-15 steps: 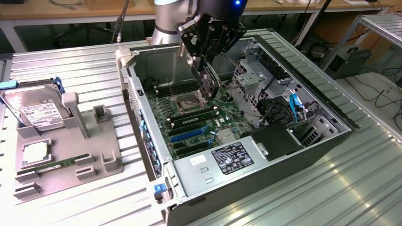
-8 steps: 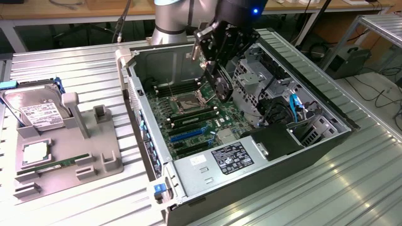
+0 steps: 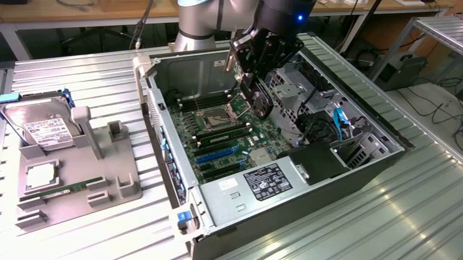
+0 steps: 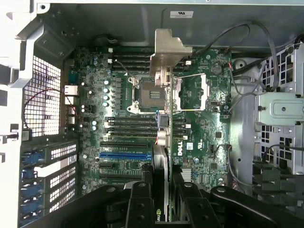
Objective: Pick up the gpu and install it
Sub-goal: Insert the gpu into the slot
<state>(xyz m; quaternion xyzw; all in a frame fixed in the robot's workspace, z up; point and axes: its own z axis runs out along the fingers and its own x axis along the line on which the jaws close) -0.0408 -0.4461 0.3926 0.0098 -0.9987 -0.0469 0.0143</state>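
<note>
Black claw [image 4: 162,202] fingers sit closest in the wrist view, pinched narrow on the gpu [image 4: 166,61]. The card hangs edge-on over the motherboard, its silvery bracket just past the CPU socket [image 4: 142,92]. The blue expansion slot [image 4: 126,155] lies beyond the memory slots [image 4: 128,128] from that socket, so a card lowered here would likely strike the socket rather than seat. From the exterior view, the claw [image 3: 252,89] holds the gpu [image 3: 261,105] inside the open case [image 3: 153,114], above and just beside the socket [image 3: 217,116]. A tilted grip could snag the bracket on the case wall.
</note>
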